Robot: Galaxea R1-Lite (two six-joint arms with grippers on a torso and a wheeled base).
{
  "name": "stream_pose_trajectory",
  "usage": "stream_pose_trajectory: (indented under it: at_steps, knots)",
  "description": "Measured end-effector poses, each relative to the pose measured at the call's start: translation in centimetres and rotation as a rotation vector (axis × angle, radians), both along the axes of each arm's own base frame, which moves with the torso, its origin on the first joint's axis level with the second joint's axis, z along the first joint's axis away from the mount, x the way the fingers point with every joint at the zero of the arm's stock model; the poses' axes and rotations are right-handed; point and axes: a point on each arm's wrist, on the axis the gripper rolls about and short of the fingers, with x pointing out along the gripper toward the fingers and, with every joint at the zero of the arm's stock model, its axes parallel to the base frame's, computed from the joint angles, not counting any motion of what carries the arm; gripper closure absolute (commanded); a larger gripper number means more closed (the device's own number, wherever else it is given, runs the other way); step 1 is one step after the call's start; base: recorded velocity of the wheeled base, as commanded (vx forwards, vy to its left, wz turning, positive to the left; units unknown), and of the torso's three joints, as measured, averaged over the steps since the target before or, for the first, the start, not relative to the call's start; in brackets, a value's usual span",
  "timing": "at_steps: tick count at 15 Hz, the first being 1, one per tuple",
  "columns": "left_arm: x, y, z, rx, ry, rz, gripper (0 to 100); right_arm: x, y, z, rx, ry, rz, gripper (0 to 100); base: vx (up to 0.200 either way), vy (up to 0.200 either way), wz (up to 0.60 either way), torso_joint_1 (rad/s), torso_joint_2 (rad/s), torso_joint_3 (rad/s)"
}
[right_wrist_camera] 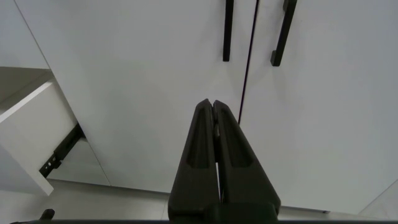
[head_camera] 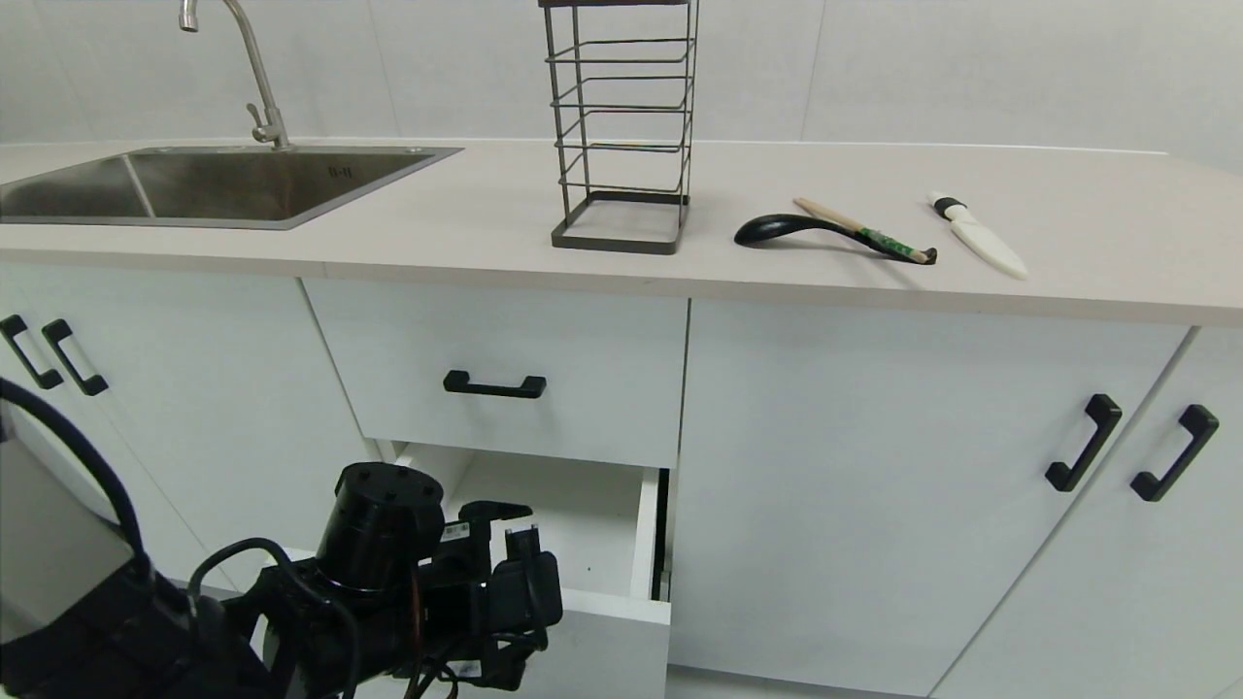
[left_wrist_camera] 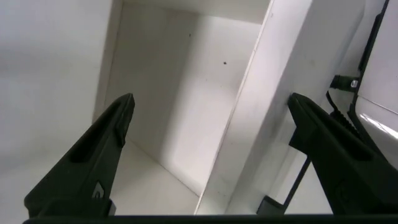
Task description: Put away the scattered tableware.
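as you go down the countertop (head_camera: 1117,223), you find three loose pieces of tableware to the right of the wire rack (head_camera: 621,126).

- item one: black spoon (head_camera: 777,229), lying flat, bowl toward the rack.
- item two: wooden chopsticks (head_camera: 855,228) with green patterned ends, laid across the spoon's handle and touching it.
- item three: white knife (head_camera: 981,238), black band near one end, just beside the chopsticks but apart from them, farthest from the rack.

all three rest on the counter, well apart from both of your grippers.

- fixtures: steel sink (head_camera: 243,180) set into the counter at the far left, faucet (head_camera: 243,58) behind it. the rack stands upright between the sink and the tableware.
- below the counter: closed drawer (head_camera: 505,340) with a black handle (head_camera: 494,385). under it is the open drawer (head_camera: 646,534), pulled out, white inside.
- to the right: cabinet doors (head_camera: 855,485) with black handles (head_camera: 1083,442).

your left gripper (head_camera: 510,524) sits low at the front of the open drawer. in the left wrist view its fingers (left_wrist_camera: 106,143) are spread wide, the drawer's white floor (left_wrist_camera: 168,112) lies between them, and they hold nothing.

your right gripper (right_wrist_camera: 213,106) has its fingers pressed tight together with nothing between them. it points at the cabinet doors (right_wrist_camera: 124,74), with two door handles (right_wrist_camera: 228,31) beyond it and a corner of the open drawer (right_wrist_camera: 31,124) off to one side.
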Motion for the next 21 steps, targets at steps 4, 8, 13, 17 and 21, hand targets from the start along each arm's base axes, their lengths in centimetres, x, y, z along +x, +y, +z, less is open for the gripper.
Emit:
stream_pose_trajectory:
  at_steps: [4,8,13,17,21]
  knots:
    - [-1.1,-0.2,-1.2,0.007,0.063,-0.07,0,0.0,0.0,0.0,0.0,0.0,0.0,100,0.0,0.0,0.0,0.0,0.0,0.0]
    - [-3.0,-0.3,-1.5,0.024,0.089,-0.123,0,0.0,0.0,0.0,0.0,0.0,0.0,100,0.0,0.0,0.0,0.0,0.0,0.0]
    - [-4.9,0.8,-0.9,0.028,0.09,-0.138,0,0.0,0.0,0.0,0.0,0.0,0.0,100,0.0,0.0,0.0,0.0,0.0,0.0]
    - [-5.1,0.9,0.4,-0.048,0.043,-0.117,0,0.0,0.0,0.0,0.0,-0.001,0.0,100,0.0,0.0,0.0,0.0,0.0,0.0]
    - [-5.9,0.7,2.6,-0.21,0.039,-0.093,0,0.0,0.0,0.0,0.0,0.0,0.0,100,0.0,0.0,0.0,0.0,0.0,0.0]
